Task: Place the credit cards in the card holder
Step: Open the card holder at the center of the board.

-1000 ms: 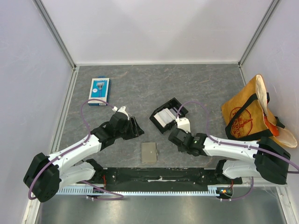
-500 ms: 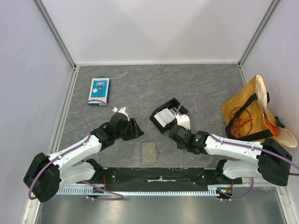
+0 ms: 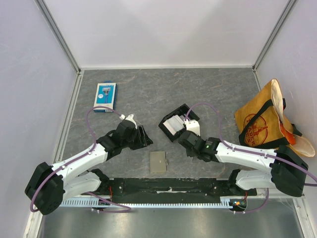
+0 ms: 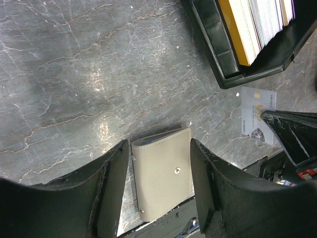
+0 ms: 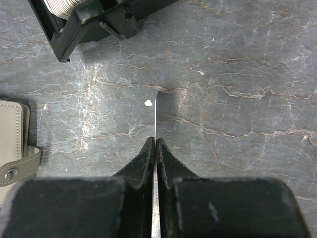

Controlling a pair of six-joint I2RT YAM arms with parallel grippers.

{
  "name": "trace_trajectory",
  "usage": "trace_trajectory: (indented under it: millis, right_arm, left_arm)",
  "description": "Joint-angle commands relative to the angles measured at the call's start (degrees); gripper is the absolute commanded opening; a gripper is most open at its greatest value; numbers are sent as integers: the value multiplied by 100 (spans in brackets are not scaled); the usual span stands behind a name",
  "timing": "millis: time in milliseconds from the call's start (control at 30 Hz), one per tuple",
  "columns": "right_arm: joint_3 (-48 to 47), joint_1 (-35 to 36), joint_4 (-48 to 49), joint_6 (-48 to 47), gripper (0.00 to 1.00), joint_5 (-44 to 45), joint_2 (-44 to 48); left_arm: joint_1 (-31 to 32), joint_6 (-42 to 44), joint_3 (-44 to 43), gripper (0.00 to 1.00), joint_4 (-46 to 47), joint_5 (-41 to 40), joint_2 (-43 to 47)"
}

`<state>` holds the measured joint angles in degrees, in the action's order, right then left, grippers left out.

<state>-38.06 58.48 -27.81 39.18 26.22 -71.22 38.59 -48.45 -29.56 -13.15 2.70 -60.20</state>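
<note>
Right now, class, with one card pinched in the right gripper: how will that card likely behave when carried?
Probably stiff: the card juts from the right gripper as a straight edge-on line, no droop. Likely light, being so thin. Possibly slippery: only the fingertips pinch it.

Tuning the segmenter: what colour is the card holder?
Card holder: plain grey-tan; shows best in the left wrist view.

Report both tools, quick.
Left tool: open, holding nothing.
Right tool: shut on a credit card, gripped edge-on.
</note>
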Motion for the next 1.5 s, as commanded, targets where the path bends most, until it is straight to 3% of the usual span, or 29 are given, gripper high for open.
trace_trajectory:
  millis: [0,200,400,600,700,800,967,1167,1467]
  right_arm:
    - [-61,-47,-22,-112,8,-152,-94]
    - [-52,-73,-22,-139,10,-205,-129]
    - [-87,-117,-40,-156,0,-178,-24]
    - [-341,-117,-110,-218,0,-555,634]
    - [-456,-91,187,27,0,-1099,1056]
    - [-526,145,644,449,0,-1434,1067]
    - [-834,831,1198,1003,0,-1137,444]
    - [-931,1139,1550,1355,0,-1013,-330]
    - [-642,1219,1006,1549,0,-521,-384]
  left_arm:
    - [-18,81,56,59,190,73,62]
    - [-9,90,29,59,181,82,62]
    - [-18,98,21,59,181,90,26]
    - [-18,125,99,54,163,169,79]
    - [-18,99,257,39,111,196,210]
    - [-27,81,389,2,14,353,386]
    - [0,81,583,2,-302,512,772]
    - [184,-68,732,2,-619,478,1239]
    - [694,-358,812,2,-619,99,1073]
